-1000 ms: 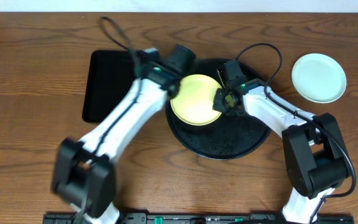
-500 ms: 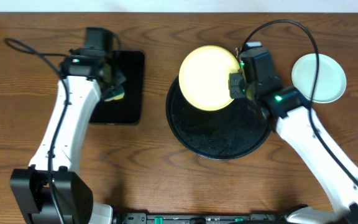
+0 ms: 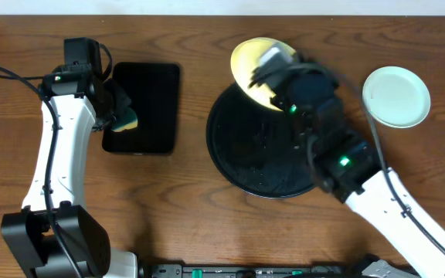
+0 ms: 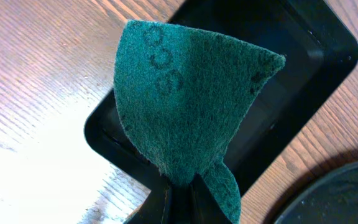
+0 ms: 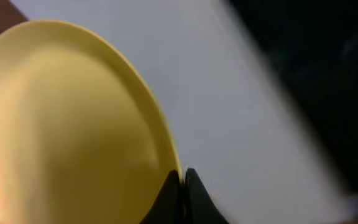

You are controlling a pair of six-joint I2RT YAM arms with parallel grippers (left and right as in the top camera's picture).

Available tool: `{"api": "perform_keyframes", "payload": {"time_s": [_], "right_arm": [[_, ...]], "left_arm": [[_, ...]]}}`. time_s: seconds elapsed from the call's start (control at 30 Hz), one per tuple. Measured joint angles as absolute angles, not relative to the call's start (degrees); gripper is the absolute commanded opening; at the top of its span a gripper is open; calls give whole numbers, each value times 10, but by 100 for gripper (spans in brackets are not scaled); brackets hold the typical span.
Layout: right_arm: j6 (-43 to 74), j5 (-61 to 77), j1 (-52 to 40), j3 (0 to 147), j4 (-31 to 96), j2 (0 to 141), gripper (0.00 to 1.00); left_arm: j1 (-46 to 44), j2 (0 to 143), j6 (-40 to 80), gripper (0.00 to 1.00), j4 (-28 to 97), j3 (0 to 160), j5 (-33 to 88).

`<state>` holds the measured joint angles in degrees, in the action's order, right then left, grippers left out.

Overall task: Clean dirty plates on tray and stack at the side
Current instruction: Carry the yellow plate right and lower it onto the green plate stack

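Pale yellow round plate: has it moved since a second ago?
Yes. The pale yellow round plate, in the right gripper, went from inside the large round black tray to its far rim.

yellow plate (image 5: 61,124), green sponge (image 4: 185,99), black tray (image 3: 234,150)

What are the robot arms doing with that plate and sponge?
The right gripper pinches the yellow plate by its rim, tilted above the far edge of the round black tray. The left gripper holds a green sponge over the rectangular tray. A pale mint plate sits on the table, off to the side.
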<state>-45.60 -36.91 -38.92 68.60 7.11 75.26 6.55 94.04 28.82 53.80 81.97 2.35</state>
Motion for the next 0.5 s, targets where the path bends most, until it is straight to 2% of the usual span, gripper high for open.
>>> {"api": "perform_keyframes", "payload": {"time_s": [0.13, 0.27, 0.4, 0.5], "right_arm": [[-599, -429, -431, 686, -20, 752, 1], [-656, -458, -441, 686, -37, 752, 1], [-642, -475, -436, 687, -2, 752, 1], [-557, -464, -408, 689, 73, 753, 1]], "left_arm": [[65, 940, 284, 8, 538, 820, 29], [65, 940, 284, 8, 538, 820, 29], [65, 940, 284, 7, 538, 819, 29], [65, 940, 284, 7, 538, 819, 29]]}}
